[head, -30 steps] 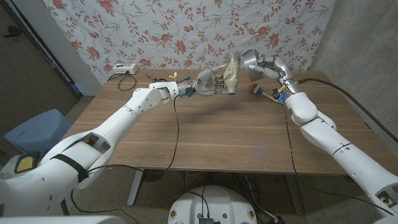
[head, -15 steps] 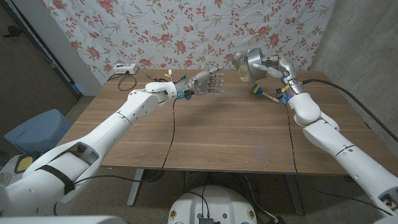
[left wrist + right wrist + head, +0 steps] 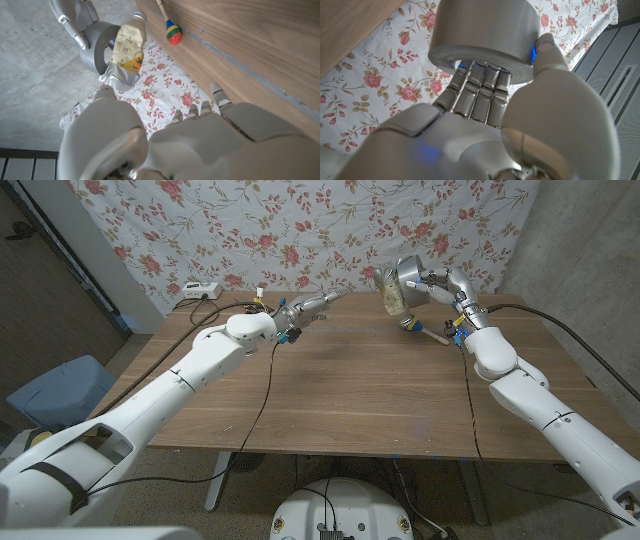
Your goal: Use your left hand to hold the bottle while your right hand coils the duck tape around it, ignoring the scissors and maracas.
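Observation:
My right hand (image 3: 440,284) is raised over the table's far right and grips the grey duck tape roll (image 3: 406,279). The crumpled clear bottle (image 3: 392,299), with its yellow label, hangs against the roll's open side, off the table. The left wrist view shows the bottle (image 3: 127,48) stuck at the tape roll (image 3: 96,46), cap end pointing away from it. My left hand (image 3: 311,305) hovers further left, fingers stretched out and holding nothing, well apart from the bottle. In the right wrist view my right hand (image 3: 485,115) wraps the tape roll (image 3: 485,35).
A colourful maraca (image 3: 411,323) lies on the table (image 3: 350,395) under my right hand, also seen as the maraca (image 3: 173,35) in the left wrist view. A white device (image 3: 197,290) with cables sits at the far left corner. A floral cloth hangs behind.
My left hand has let go of the bottle and pulled back to the left. The bottle has stayed with the tape roll in my right hand, which shifted slightly right.

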